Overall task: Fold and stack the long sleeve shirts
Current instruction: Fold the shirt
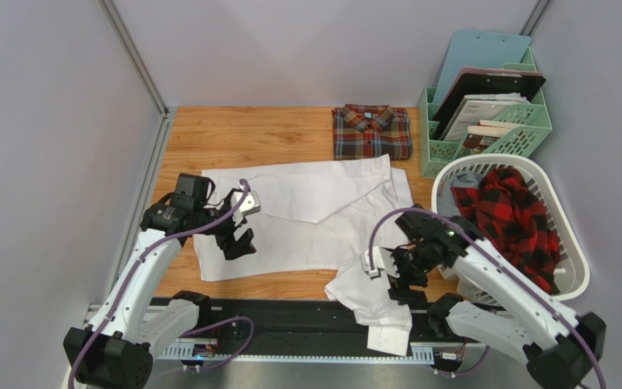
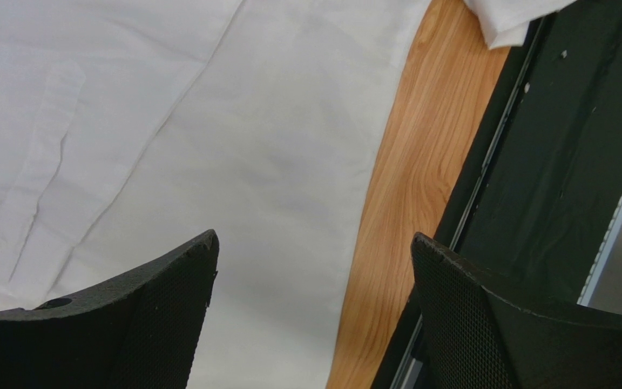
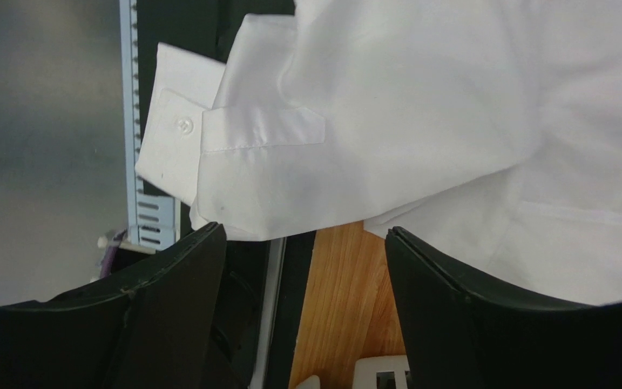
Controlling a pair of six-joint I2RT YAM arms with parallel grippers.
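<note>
The white shirt [image 1: 314, 219] lies spread on the wooden table, one cuffed sleeve [image 1: 379, 312] hanging over the near edge. The plaid shirt [image 1: 371, 131] lies folded at the back. My left gripper [image 1: 240, 241] is open and empty above the white shirt's near left part [image 2: 209, 146]. My right gripper [image 1: 395, 279] is open and empty beside the hanging sleeve, whose cuff [image 3: 209, 146] shows in the right wrist view.
A white laundry basket [image 1: 570, 275] at the right holds a red and black checked garment [image 1: 517, 219]. A green file rack [image 1: 484, 113] with clipboards stands at the back right. A black rail [image 1: 290, 320] runs along the near edge.
</note>
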